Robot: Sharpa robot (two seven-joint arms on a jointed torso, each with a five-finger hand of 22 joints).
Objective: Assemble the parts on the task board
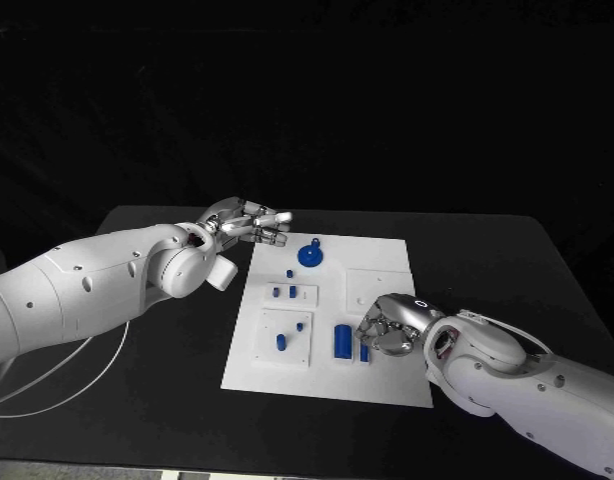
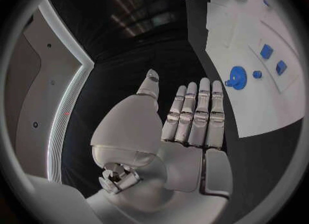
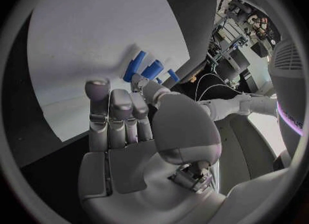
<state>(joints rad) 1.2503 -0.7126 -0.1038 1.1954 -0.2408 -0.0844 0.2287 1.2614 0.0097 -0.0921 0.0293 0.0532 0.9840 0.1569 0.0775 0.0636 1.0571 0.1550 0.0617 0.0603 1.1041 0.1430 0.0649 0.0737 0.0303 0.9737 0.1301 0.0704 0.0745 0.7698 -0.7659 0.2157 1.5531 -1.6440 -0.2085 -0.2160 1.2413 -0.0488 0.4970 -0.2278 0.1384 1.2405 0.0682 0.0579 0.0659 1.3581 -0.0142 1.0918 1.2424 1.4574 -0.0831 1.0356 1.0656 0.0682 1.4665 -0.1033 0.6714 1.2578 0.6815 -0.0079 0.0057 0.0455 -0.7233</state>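
Note:
The white task board (image 1: 379, 268) lies mid-table. On it are a blue gear (image 1: 310, 256), two small blue parts (image 1: 284, 292), two blue pegs (image 1: 291, 334) and a tall blue block (image 1: 343, 341). My left hand (image 1: 245, 222) hovers at the board's far left corner, its fingers (image 2: 196, 110) straight and together and its palm empty; the gear (image 2: 237, 77) lies just beyond them. My right hand (image 1: 394, 325) is low over the board's near right part, beside the tall block. Its fingers (image 3: 116, 113) are curled, the thumb tip next to blue parts (image 3: 147, 67); I cannot tell whether it touches them.
The board (image 2: 257, 110) sits on a black table (image 1: 149, 400). A white cable (image 1: 48, 385) trails from the left arm across the table's near left. Bare tabletop lies right of the board (image 1: 495, 270).

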